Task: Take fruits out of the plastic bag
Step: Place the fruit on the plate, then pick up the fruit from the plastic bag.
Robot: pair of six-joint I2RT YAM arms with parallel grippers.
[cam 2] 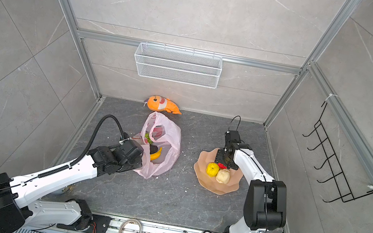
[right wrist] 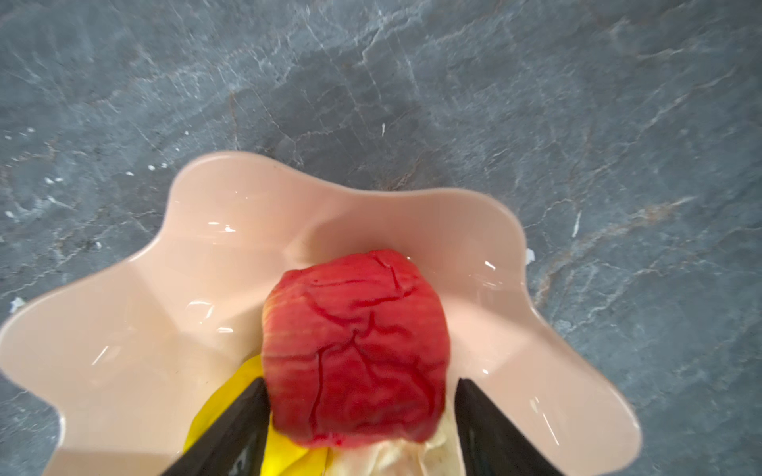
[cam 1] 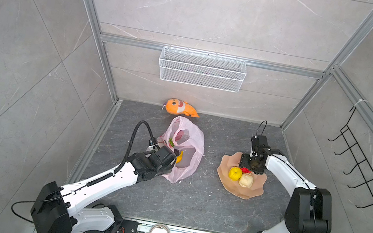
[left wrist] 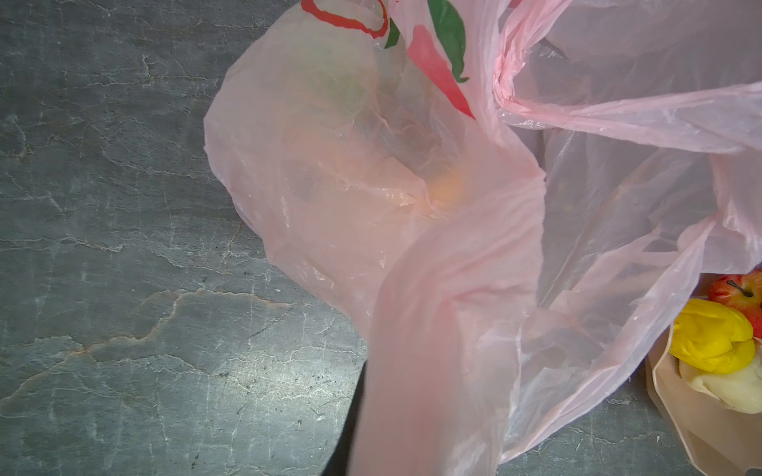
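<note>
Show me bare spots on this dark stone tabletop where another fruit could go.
Free: the strip between the translucent pink plastic bag and the peach scalloped plate; the front area between the arm bases; the tabletop's back right corner. Crowded: the plate, holding three fruits under the right gripper, and the bag's near-left side under the left arm.

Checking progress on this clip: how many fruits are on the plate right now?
3, all on the plate: the yellow fruit, the beige fruit beside it, and the red fruit against both. None seems hidden there; others are inside the plastic bag.
</note>
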